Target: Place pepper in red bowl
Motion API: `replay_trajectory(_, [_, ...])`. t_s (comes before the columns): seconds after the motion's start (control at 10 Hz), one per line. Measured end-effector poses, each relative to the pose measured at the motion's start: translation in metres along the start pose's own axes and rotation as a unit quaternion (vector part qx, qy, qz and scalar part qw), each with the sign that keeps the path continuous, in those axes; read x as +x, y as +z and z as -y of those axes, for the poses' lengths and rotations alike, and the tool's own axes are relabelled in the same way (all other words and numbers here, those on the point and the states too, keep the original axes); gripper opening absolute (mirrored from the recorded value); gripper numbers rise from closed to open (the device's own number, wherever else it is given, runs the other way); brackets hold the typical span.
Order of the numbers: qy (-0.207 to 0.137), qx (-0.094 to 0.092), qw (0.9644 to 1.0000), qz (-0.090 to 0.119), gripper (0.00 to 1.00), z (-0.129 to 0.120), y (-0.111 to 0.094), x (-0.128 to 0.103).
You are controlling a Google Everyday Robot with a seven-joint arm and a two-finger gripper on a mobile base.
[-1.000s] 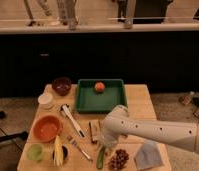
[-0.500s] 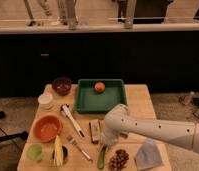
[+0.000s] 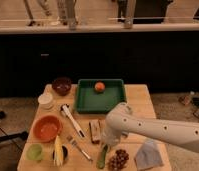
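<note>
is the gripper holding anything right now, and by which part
Likely the pepper, by its upper end: the gripper is shut right there, though the arm hides the contact. The pepper lies on the table.

You moved the arm (image 3: 158, 131) up a little, and slightly to the right. The gripper (image 3: 106, 142) went up with it. It ended low over the table, right at the top end of the green pepper (image 3: 101, 156). You also closed the gripper: its fingers were apart a moment before, and then they came together. The arm hid them, so I could not tell if they got hold of the pepper.
</note>
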Motion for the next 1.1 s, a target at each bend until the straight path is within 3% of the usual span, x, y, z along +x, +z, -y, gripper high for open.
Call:
replay_trajectory(0.3, [0.046,0.007,0.9989,-0.010,0.00,0.001,-0.029,0.002])
replay_trajectory(0.6, [0.089,0.020,0.9955,-0.026,0.00,0.016,-0.070,0.006])
replay_trajectory(0.8, [0.105,0.030,0.9933,-0.036,0.00,0.044,-0.086,0.001])
replay_trajectory(1.1, [0.121,0.045,0.9911,-0.032,0.00,0.089,-0.089,-0.011])
